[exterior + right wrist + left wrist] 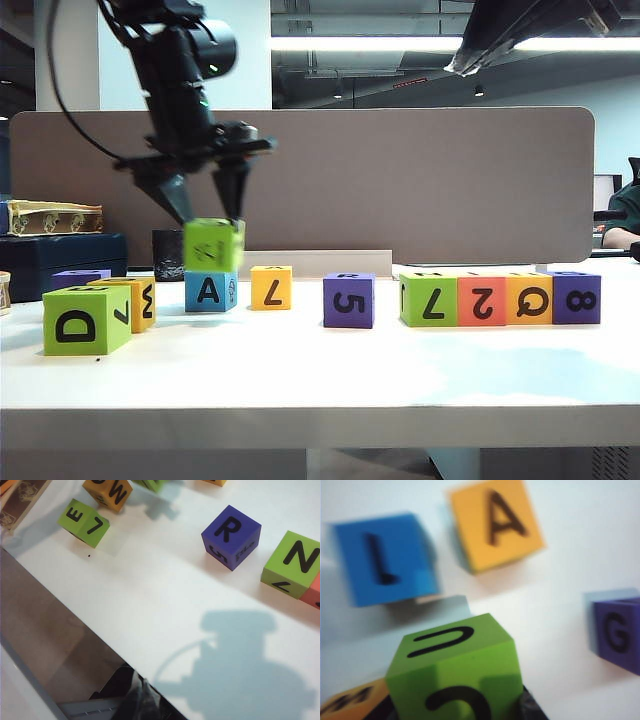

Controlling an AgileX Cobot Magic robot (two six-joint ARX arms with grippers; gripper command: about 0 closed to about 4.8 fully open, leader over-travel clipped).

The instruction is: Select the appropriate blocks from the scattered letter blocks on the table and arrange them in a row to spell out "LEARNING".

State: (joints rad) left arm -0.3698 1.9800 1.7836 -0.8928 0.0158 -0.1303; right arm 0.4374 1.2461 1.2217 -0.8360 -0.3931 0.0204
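Observation:
My left gripper [205, 215] is shut on a green letter block [213, 245] and holds it in the air just above the blue "A" block [210, 291]. The left wrist view shows that green block [455, 675] filling the jaws, over a blue block [385, 560], a yellow-orange "A" face [495, 525] and a purple "G" face [620, 635]. A row of green [428, 299], coral [481, 299], yellow-orange [529, 298] and purple [577, 297] blocks stands at the right. My right gripper [145, 702] hangs shut and empty over the table's front edge, high at the upper right of the exterior view.
A purple block [348, 300] and a yellow-orange block [271, 287] stand mid-table. A green "D" block [85, 320] and a yellow-orange block [135, 300] sit at the left. Behind are a black mug [167, 255], a dark box [60, 260] and the partition panel [400, 180].

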